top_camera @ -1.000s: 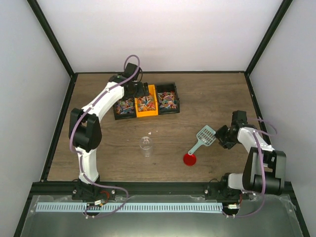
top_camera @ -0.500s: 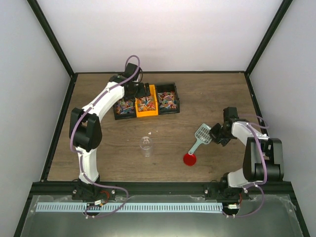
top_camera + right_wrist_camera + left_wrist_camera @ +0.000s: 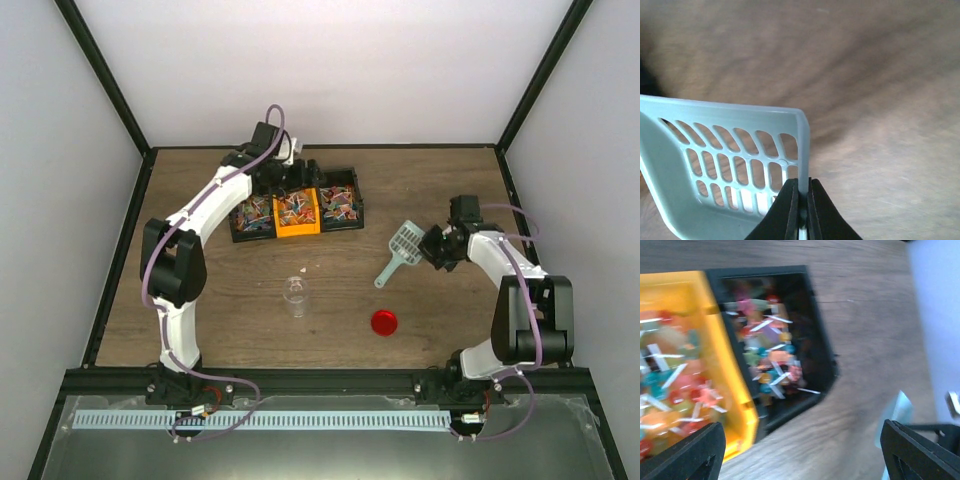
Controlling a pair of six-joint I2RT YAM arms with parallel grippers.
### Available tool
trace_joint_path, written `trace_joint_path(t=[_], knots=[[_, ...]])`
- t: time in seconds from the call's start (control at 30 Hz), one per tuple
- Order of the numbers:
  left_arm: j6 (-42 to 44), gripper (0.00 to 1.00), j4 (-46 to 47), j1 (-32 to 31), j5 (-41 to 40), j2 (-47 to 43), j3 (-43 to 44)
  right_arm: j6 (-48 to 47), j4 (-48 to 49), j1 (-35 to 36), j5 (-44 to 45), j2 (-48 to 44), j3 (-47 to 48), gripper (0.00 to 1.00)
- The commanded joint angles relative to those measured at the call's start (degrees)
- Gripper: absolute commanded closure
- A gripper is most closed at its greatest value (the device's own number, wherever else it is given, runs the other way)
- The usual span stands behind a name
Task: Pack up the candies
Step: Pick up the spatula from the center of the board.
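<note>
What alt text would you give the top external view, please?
The right gripper is shut on the rim of a teal scoop at the right of a wooden table. The left gripper hangs open over three bins of candies at the back; a clear cup and red lid stand nearer.

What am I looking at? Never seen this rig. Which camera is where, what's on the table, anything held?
Two robot arms stand at the near edge of a table. The wide picture looks down from above; the other two come from a camera on each wrist. On it: an orange bin between two black bins, all holding candies, plus a clear cup and a red lid. The left gripper hovers open over the bins, holding nothing. The right gripper is shut on the side wall of a teal scoop.
</note>
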Motion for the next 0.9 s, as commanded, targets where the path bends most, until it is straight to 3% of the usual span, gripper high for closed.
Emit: trace_joint_path(t=[0.0, 0.13, 0.37, 0.63, 0.87], knots=[[3.9, 0.09, 6.2, -1.0, 16.6, 0.8, 1.1, -7.5, 2.3, 5.6, -0.5, 1.3, 8.6, 0.99], [9.1, 0.00, 5.4, -3.3, 20.6, 0.5, 1.9, -16.0, -0.8, 12.9, -0.6, 6.6, 17.5, 0.99], [10.8, 0.03, 3.7, -3.5, 22.5, 1.0, 1.0, -22.9, -1.5, 22.8, -1.1, 11.1, 24.6, 0.99], [14.3, 0.09, 1.1, -3.3, 20.9, -0.2, -1.2, -24.1, -1.1, 27.2, -1.8, 9.8, 24.5, 0.99], [14.7, 0.26, 2.7, -3.2, 23.4, -2.0, -6.0, -25.5, -2.7, 27.2, -0.5, 6.7, 24.5, 0.99]])
